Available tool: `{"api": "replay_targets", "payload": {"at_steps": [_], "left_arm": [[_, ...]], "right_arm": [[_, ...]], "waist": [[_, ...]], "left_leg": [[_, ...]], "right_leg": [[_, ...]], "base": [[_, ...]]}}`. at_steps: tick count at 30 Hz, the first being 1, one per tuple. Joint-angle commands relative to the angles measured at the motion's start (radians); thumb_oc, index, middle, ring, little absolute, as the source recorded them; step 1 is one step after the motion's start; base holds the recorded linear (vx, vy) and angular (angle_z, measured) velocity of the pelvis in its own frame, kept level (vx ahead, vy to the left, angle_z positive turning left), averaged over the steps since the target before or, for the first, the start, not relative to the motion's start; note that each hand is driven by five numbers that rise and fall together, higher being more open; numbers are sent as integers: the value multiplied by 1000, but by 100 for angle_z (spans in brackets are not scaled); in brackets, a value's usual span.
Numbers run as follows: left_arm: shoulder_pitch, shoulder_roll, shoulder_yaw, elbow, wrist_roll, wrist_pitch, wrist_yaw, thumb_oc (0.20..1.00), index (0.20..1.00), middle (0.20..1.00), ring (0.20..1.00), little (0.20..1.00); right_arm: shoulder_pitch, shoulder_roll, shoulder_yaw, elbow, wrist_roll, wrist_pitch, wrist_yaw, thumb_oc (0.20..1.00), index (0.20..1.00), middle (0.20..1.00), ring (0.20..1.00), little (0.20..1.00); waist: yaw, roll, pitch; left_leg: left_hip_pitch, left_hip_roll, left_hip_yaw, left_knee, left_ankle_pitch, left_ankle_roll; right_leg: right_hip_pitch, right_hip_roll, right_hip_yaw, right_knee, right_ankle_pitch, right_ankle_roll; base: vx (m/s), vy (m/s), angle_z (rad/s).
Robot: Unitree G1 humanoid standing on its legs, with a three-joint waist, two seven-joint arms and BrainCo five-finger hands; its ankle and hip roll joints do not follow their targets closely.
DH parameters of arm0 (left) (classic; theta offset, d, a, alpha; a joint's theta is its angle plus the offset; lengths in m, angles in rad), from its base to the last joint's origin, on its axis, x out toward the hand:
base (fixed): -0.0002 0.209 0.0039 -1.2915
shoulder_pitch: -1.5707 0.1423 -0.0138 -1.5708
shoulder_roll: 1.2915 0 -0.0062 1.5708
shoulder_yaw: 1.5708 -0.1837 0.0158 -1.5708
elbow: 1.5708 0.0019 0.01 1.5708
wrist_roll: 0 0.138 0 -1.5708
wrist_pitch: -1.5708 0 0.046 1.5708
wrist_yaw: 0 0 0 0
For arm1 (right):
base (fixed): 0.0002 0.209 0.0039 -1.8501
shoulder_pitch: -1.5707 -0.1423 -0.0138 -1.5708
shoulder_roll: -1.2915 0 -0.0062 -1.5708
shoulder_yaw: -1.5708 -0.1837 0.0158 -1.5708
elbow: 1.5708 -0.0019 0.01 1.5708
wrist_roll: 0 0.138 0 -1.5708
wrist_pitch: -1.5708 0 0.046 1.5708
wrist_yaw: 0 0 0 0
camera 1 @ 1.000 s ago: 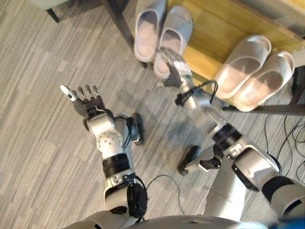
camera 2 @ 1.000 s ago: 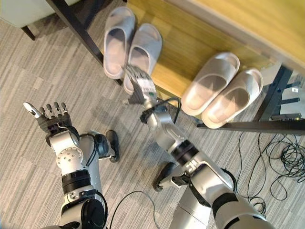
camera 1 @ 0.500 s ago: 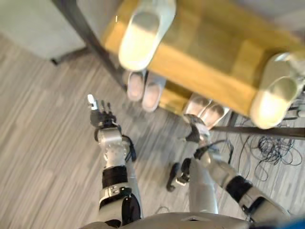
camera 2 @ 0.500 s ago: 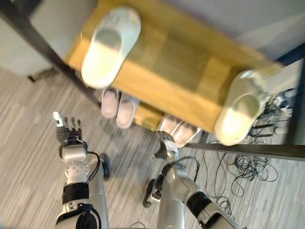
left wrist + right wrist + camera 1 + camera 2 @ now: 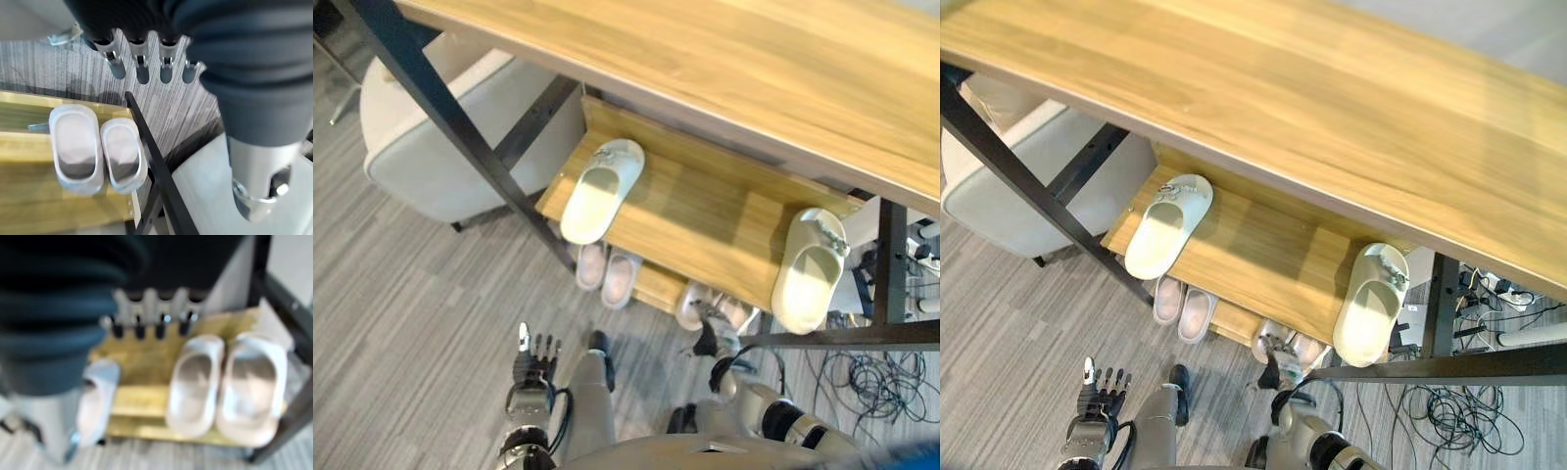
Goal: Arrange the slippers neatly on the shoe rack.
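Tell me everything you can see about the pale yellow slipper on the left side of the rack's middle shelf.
The pale yellow slipper is an open-backed slide, seemingly of soft foam, with a small ornament on its toe strap. It lies sole down on the wooden middle shelf, slightly angled, toe toward the back, heel by the front edge, near the rack's dark metal leg. Nothing else touches it; its mate sits apart at the shelf's right end.

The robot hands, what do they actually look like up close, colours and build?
The left robot hand has a row of silver fingers ending in dark rounded tips, emerging from a dark ribbed cover over its back and wrist, with a smooth silver-grey arm section behind. The right robot hand looks the same: silver fingers with dark tips under a dark ribbed cover.
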Motion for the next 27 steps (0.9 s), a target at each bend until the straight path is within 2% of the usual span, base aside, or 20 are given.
{"api": "replay_targets", "payload": {"at_steps": [1,5,9,11,12,15,17,18,19,20,22,25,27], "left_arm": [[63,-63,-14,-122,-5,-32,20,1000,1000,1000,1000,1000],[86,-82,-22,-139,1,-29,34,1000,1000,1000,1000,1000],[109,-74,-15,-133,-1,-13,49,1000,1000,1000,1000,1000],[128,-64,-8,-128,5,-3,62,1000,1000,1000,1000,1000],[147,-55,-2,-120,13,4,75,1000,1000,1000,1000,1000],[162,-55,2,-110,13,4,85,1000,1000,1000,1000,1000],[167,-54,-2,-102,18,-1,91,1000,1000,1000,1000,1000],[173,-51,-5,-80,26,-7,98,1000,1000,1000,1000,1000],[174,-52,-6,-80,26,-7,98,1000,1000,1000,1000,1000],[172,-47,-6,-61,32,-18,102,1000,1000,1000,1000,1000],[183,-44,-21,-46,41,-28,96,1000,1000,1000,1000,1000],[182,-32,-52,-23,71,-38,89,1000,1000,1000,1000,1000],[183,-12,-100,-40,126,-64,97,1000,1000,1000,1000,1000]], "right_arm": [[-7,4,19,3,1,13,-13,1000,1000,1000,1000,1000],[23,7,27,-99,22,85,80,1000,1000,1000,1000,1000],[91,-42,-13,-265,33,136,152,1000,1000,1000,1000,1000],[155,-99,-62,-397,28,173,206,1000,1000,1000,1000,1000],[250,-156,-139,-500,32,200,248,1000,1000,1000,1000,1000],[346,-213,-216,-602,30,215,299,1000,1000,1000,1000,1000],[389,-225,-252,-613,37,217,308,1000,1000,1000,1000,1000],[463,-256,-319,-685,40,222,342,1000,1000,1000,1000,1000],[465,-258,-321,-688,39,223,343,1000,1000,1000,1000,1000],[532,-247,-395,-733,82,227,389,1000,1000,1000,1000,1000],[591,-247,-451,-769,111,217,434,1000,1000,1000,1000,1000],[611,-224,-478,-727,152,183,455,1000,1000,1000,1000,1000],[597,-218,-482,-680,174,139,424,1000,1000,1000,1000,1000]], "waist": [[-6,16,-10],[-20,15,-8],[-33,15,-16],[-43,15,-24],[-58,15,-34],[-65,23,-52],[-71,26,-59],[-79,33,-74],[-78,34,-73],[-92,38,-86],[-90,51,-99],[-97,70,-116],[-101,80,-118]], "left_leg": [[108,6,-12,-2,-106,-30],[126,10,-9,19,-124,-27],[165,9,4,6,-135,-23],[197,4,13,-14,-137,-19],[235,-5,26,-35,-144,-18],[267,-12,33,-81,-125,-19],[284,-16,38,-104,-119,-18],[326,-27,48,-159,-105,-17],[330,-27,49,-163,-104,-17],[373,-45,65,-207,-101,-12],[431,-69,72,-290,-72,-6],[476,-88,84,-370,-38,4],[514,-105,92,-423,-21,7]], "right_leg": [[-34,-4,14,93,-35,-23],[-18,-4,21,94,-43,-20],[6,-1,39,71,-29,-19],[29,3,51,39,-8,-22],[65,0,59,0,5,-21],[99,6,59,-67,44,-22],[113,8,63,-93,59,-19],[138,8,67,-144,104,-9],[141,9,67,-147,105,-9],[169,2,78,-196,139,1],[205,4,91,-274,187,6],[229,3,109,-336,236,14],[253,-1,120,-370,256,24]], "base": [[8,25,-10],[-15,15,-12],[0,0,0],[14,-13,-3],[22,-38,-11],[30,-26,-7],[21,-16,-6],[18,-14,-11],[38,-24,-10],[18,-16,-3],[14,-12,-11],[7,-11,-16],[12,-14,-13]]}}
